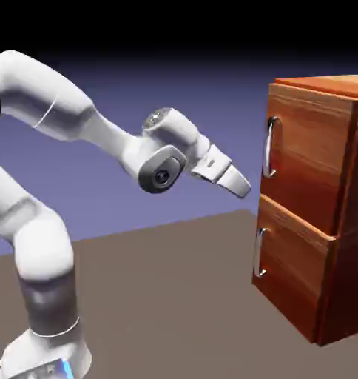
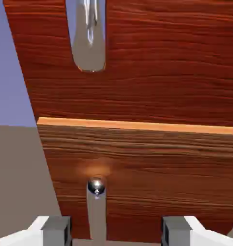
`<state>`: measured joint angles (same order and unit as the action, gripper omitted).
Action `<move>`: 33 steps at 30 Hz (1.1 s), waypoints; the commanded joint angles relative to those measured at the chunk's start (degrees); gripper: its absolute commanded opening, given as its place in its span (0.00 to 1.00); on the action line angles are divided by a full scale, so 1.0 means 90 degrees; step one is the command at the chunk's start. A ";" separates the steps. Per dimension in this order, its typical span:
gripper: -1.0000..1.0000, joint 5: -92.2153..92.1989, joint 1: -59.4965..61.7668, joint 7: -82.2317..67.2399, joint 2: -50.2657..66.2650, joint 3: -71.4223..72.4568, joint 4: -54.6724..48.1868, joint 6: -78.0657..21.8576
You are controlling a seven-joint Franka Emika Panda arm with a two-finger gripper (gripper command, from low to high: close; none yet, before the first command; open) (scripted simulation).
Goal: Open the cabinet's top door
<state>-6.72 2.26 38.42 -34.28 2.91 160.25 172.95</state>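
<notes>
The cabinet (image 1: 315, 207) of reddish-brown wood stands at the right of the exterior view. Its top door (image 1: 308, 155) carries a vertical silver bar handle (image 1: 269, 146). My gripper (image 1: 242, 185) hangs in the air a short way left of that handle, level with its lower end and touching nothing. In the hand view the top door (image 2: 161, 57) fills the upper half, with the foot of its handle (image 2: 89, 38) at the top. My gripper (image 2: 116, 233) is open, its grey fingertips (image 2: 57, 229) apart with nothing between them.
Below the top door is the lower panel (image 1: 289, 270) with a shorter silver handle (image 1: 259, 253), which shows as a bar (image 2: 96, 202) between my fingertips in the hand view. A brown table (image 1: 167, 296) stretches under the arm.
</notes>
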 commanded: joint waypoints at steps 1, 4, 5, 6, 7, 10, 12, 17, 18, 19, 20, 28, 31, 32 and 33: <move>0.50 -0.0277 0.0122 -0.0167 -0.0067 0.0120 -0.0031 -0.0044; 0.50 -0.1108 0.0486 -0.0666 -0.0267 0.0480 -0.0123 -0.0175; 0.50 -0.1385 0.0607 -0.0832 -0.0334 0.0599 -0.0154 -0.0219; 0.50 -0.1662 0.0729 -0.0999 -0.0400 0.0719 -0.0185 -0.0262; 0.50 -0.1939 0.0850 -0.1165 -0.0467 0.0839 -0.0216 -0.0306; 0.50 -0.2770 0.1215 -0.1664 -0.0667 0.1199 -0.0308 -0.0437; 0.50 -0.3323 0.1457 -0.1997 -0.0801 0.1438 -0.0370 -0.0525; 0.50 -0.4708 0.2065 -0.2829 -0.1134 0.2038 -0.0524 -0.0743; 0.50 -0.4985 0.2186 -0.2996 -0.1201 0.2158 -0.0554 -0.0787; 0.50 -0.5262 0.2308 -0.3162 -0.1267 0.2277 -0.0585 -0.0830; 0.50 -0.5539 0.2429 -0.3329 -0.1334 0.2397 -0.0616 -0.0874; 0.50 -0.7754 0.3400 -0.4660 -0.1868 0.3356 -0.0862 -0.1224; 0.50 -0.8585 0.3765 -0.5159 -0.2068 0.3716 -0.0955 -0.1355; 0.50 -0.8862 0.3886 -0.5325 -0.2135 0.3836 -0.0986 -0.1399; 0.50 -0.9139 0.4008 -0.5492 -0.2201 0.3956 -0.1016 -0.1442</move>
<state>-88.97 38.33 -11.01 -54.09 38.51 151.11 159.96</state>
